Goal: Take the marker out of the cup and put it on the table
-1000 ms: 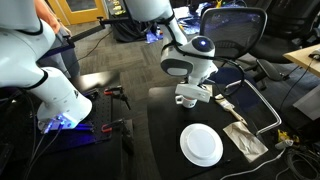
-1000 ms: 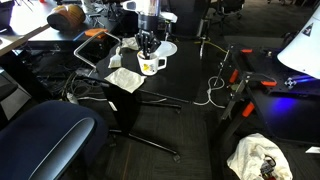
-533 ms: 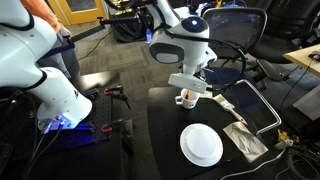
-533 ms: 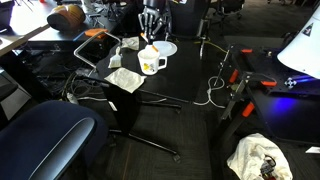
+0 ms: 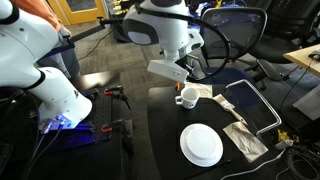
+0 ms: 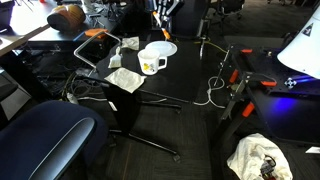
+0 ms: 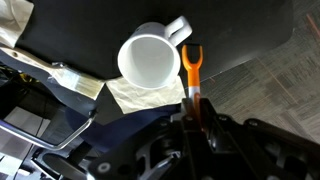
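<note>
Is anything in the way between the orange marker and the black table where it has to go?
Nothing visible blocks it. The gripper holds the marker up over the table. The cup sits close beside the marker's tip, but there is bare table next to the cup.

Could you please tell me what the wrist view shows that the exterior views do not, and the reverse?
Only the wrist view shows the orange marker up close, clamped in the gripper and clear of the cup, whose open mouth is seen from above. Only the exterior views show the round white plate. Both show the white cup standing upright on the black table.
</note>
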Robot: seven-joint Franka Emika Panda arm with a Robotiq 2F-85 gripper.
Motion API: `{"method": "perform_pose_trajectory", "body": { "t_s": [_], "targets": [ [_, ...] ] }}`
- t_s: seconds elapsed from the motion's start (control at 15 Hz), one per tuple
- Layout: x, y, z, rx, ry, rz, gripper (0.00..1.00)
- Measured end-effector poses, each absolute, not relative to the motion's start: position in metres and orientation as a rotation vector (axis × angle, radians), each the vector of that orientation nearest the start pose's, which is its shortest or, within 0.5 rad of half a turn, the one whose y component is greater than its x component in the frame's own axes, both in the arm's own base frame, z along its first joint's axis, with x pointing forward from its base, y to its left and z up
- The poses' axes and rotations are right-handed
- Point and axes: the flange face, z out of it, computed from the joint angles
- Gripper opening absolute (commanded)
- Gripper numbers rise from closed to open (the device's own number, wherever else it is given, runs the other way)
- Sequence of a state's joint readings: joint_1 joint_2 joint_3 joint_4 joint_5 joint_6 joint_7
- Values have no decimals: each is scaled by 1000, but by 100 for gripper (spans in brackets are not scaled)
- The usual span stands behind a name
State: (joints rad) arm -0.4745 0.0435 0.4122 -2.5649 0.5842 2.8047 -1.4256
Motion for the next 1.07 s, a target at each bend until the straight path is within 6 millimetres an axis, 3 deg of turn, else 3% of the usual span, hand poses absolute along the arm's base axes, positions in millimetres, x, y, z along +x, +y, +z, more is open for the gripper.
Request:
{"method": "perform_pose_trajectory", "body": {
  "t_s": [0.27, 0.47, 0.73, 1.07],
  "targets": [
    [426, -33, 252, -2758, -1295, -345, 3],
    [414, -3, 233, -2750, -1356, -212, 3],
    [414, 31, 195, -2771, -1396, -98, 3],
    [430, 29, 145, -2806, -1414, -10, 3]
  ]
}}
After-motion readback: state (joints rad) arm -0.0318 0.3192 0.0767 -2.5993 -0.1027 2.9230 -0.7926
